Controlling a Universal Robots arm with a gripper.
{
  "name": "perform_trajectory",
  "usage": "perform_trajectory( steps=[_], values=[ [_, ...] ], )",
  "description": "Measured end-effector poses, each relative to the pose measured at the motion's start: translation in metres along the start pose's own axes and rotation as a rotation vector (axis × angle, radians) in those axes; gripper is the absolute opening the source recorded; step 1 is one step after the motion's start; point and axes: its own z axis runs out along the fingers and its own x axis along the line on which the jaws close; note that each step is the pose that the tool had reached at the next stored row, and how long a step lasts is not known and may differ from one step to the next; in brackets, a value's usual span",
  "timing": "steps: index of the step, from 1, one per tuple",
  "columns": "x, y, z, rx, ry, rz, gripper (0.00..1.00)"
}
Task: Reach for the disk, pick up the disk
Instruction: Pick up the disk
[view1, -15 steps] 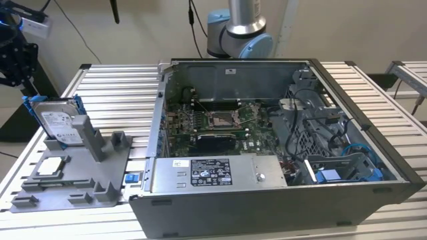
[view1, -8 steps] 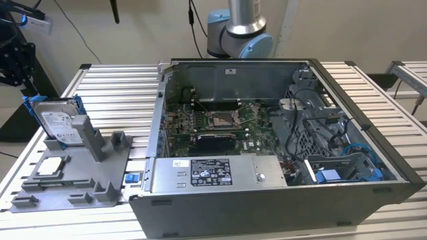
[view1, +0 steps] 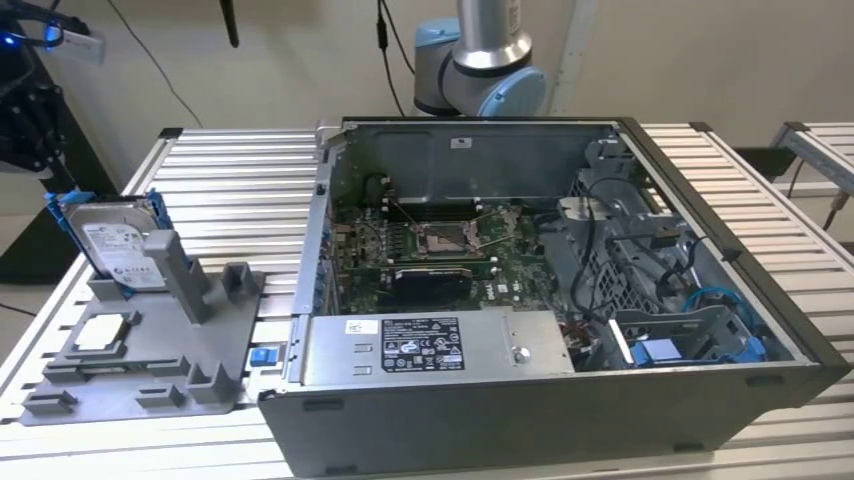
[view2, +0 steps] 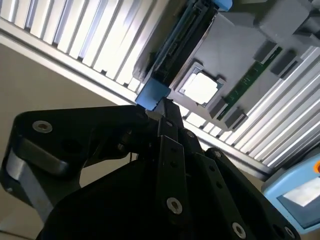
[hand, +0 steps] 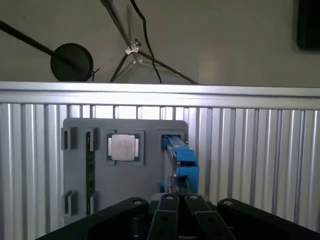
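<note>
Evidently the reach was under way. The flat silver hard disk with its white label and bright blue plastic bracket (view1: 118, 245) stood upright on edge in a slot of the grey moulded plastic holder (view1: 200, 350). It sat at the holder's corner nearest the edge of the slatted aluminium surface (view1: 240, 190) on the exterior view's left, well apart from the open grey metal computer case (view1: 507, 430).

A grey post backed the disk. Probably the slot and post kept it vertical so that its top edge and bracket lay exposed to a pinch from above. The gripper's fingertips reached down to the bracket in the exterior view.

In the first wrist view the black end effector (hand: 178, 186) lined up with the disk's blue edge (hand: 180, 152). Its fingers looked drawn together and carried nothing. In the second wrist view its tip (view2: 165, 106) sat near the bracket's corner, with the disk (view2: 185, 35) seen edge-on.

The small square silver chip (hand: 123, 147) lay flat in its own recess just beside the disk's slot. Grasp not yet made.
</note>
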Motion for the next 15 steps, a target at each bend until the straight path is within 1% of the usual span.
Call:
perform_trajectory(
  steps=[2, 12, 13, 15],
  values=[
    [-0.0001, 0.0, -0.0001, -0.0003, 0.0003, -0.032, 0.0],
    [-0.0001, 0.0005, 0.0, -0.0001, 0.0002, -0.033, 0.0],
    [0.0, 0.0005, 0.0, -0.0001, 0.0003, -0.033, 1.0],
    [-0.0001, 0.0006, 0.0, -0.0001, 0.0003, -0.033, 1.0]
  ],
)
